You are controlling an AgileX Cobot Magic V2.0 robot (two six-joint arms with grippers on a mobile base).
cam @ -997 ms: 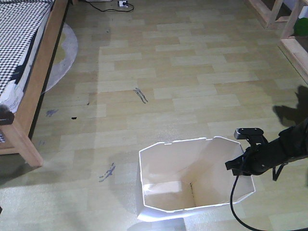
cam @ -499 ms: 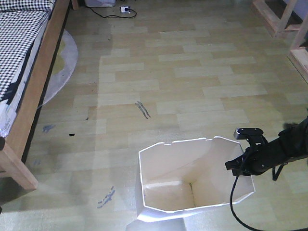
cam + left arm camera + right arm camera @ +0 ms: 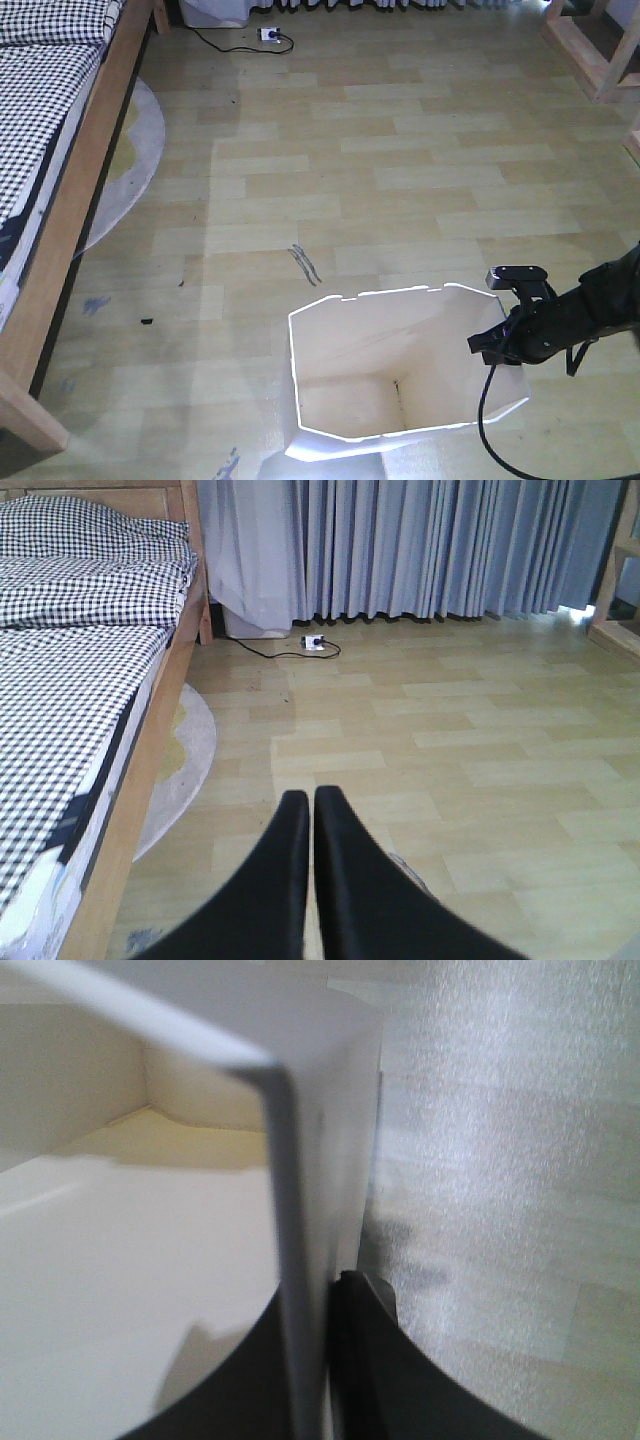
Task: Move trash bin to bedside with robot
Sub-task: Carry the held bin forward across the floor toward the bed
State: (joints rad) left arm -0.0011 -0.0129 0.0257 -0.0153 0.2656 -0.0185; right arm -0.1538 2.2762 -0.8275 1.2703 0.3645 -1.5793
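White trash bin (image 3: 350, 340), upright on the floor, rim wall pinched by my right end effector (image 3: 497, 347); wood-framed checked bed (image 3: 40, 90) well apart, leftward.

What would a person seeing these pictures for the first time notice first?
The white trash bin at the bottom centre of the front view stands out first, its right wall pinched between the right fingers. Next comes the bed with checked bedding along the left edge. The left fingers are shut together on nothing.

Right end effector (image 3: 491, 351) pinches trash bin (image 3: 345, 345) (left end effector (image 3: 311, 802) closed).
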